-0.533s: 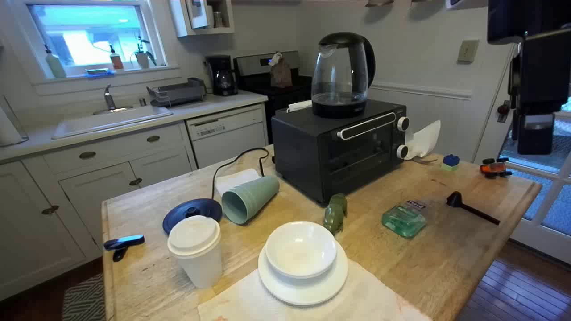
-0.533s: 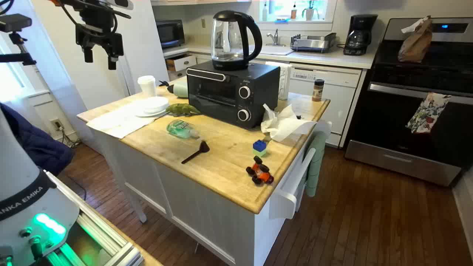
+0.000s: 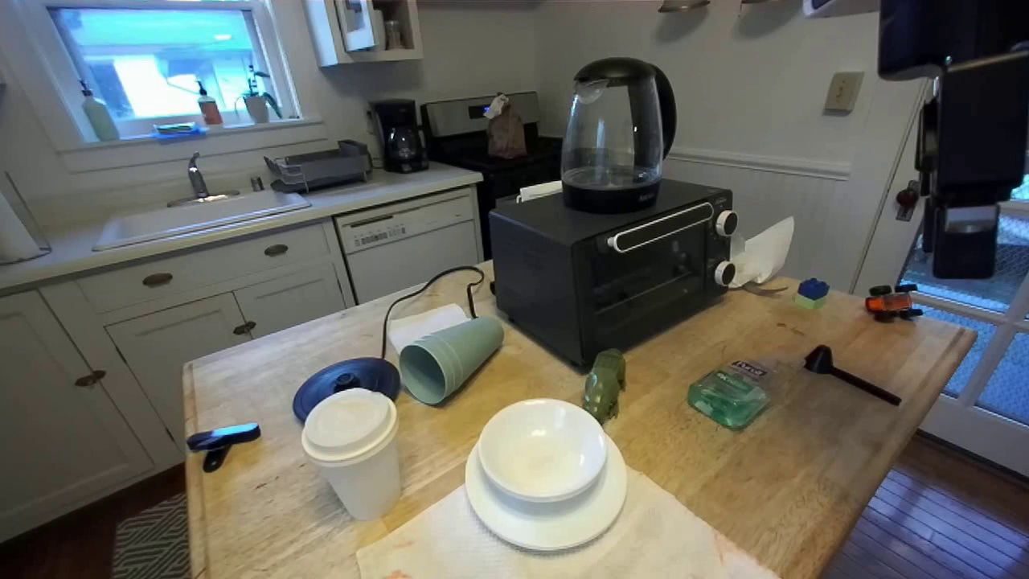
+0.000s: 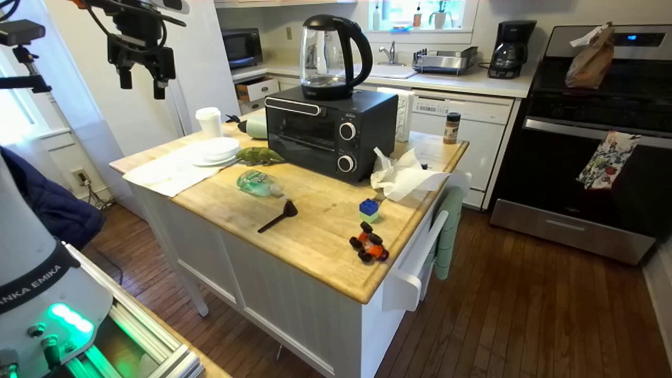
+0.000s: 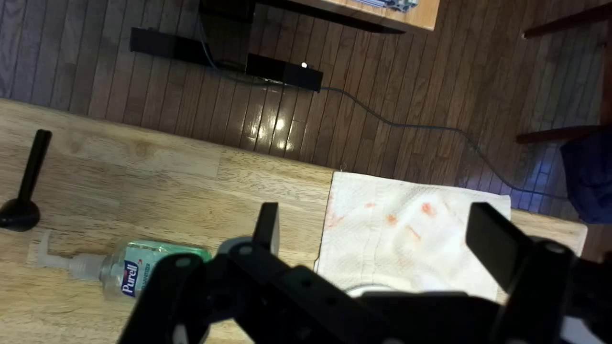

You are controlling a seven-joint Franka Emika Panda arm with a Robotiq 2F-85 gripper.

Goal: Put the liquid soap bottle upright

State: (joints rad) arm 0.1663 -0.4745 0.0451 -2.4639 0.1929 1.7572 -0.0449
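The liquid soap bottle (image 3: pixel 730 396) is a small translucent green bottle with a clear pump top. It lies on its side on the wooden table in both exterior views (image 4: pixel 257 184). In the wrist view the bottle (image 5: pixel 117 274) is at the lower left, its pump toward the left edge. The left finger assembly hides part of its base end. My gripper (image 4: pixel 142 90) hangs high above the table, well apart from the bottle. In the wrist view the gripper (image 5: pixel 373 222) has its fingers wide apart with nothing between them. It also shows at an exterior view's right edge (image 3: pixel 961 241).
A black scoop (image 3: pixel 852 376) lies near the pump end. A green toy animal (image 3: pixel 604 386) and stacked white dishes (image 3: pixel 547 527) sit on the bottle's base side. A black toaster oven (image 4: pixel 302 131) bears a glass kettle (image 4: pixel 320 58). A toy car (image 4: pixel 369 244) and blocks (image 4: pixel 368 210) stand near a corner.
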